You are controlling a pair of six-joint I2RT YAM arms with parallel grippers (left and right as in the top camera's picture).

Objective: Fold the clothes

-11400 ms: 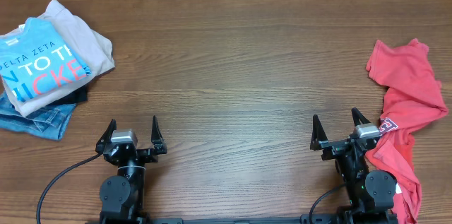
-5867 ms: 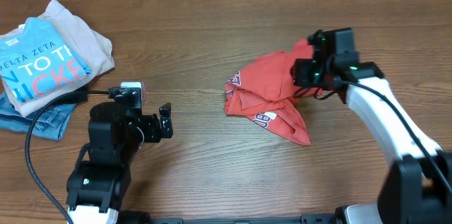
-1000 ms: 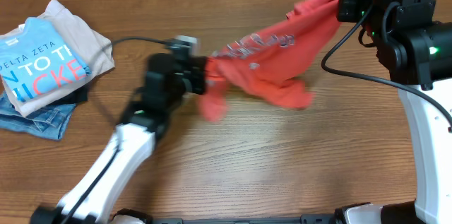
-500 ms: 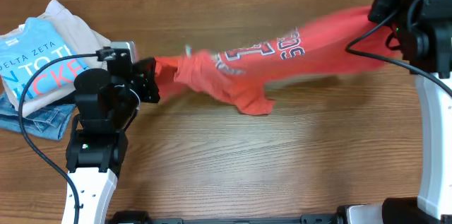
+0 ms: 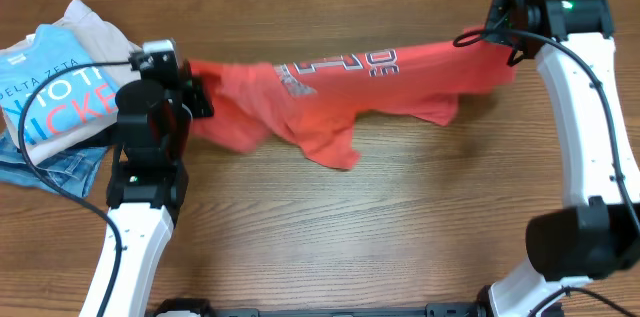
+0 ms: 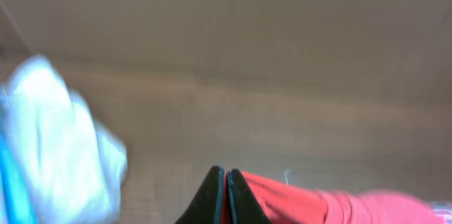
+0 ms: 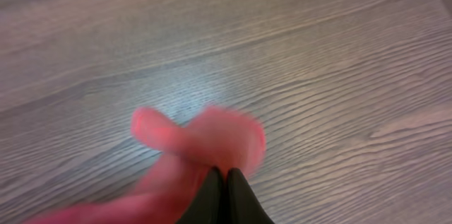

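The clothes, a coral-red T-shirt [image 5: 340,87] with dark lettering, hang stretched in the air across the back of the table between both arms. My left gripper [image 5: 197,97] is shut on its left end, and in the left wrist view the red cloth [image 6: 318,206] runs out to the right of the closed fingers [image 6: 236,199]. On the right end my right gripper [image 5: 497,39] is shut too; its wrist view shows a blurred bunch of red cloth [image 7: 205,139] just above the closed fingertips [image 7: 236,199]. The shirt's lower part sags toward the table in the middle.
A pile of folded garments lies at the far left: a bright blue T-shirt [image 5: 50,97] on a beige garment [image 5: 110,37], with blue jeans [image 5: 50,172] underneath. The left arm's cable [image 5: 60,197] loops beside the pile. The wooden table [image 5: 350,237] spreads below the shirt.
Both arms have pulled apart over the last second, the left one moving left toward the pile. The shirt went from a bunched hang to a taut horizontal spread.
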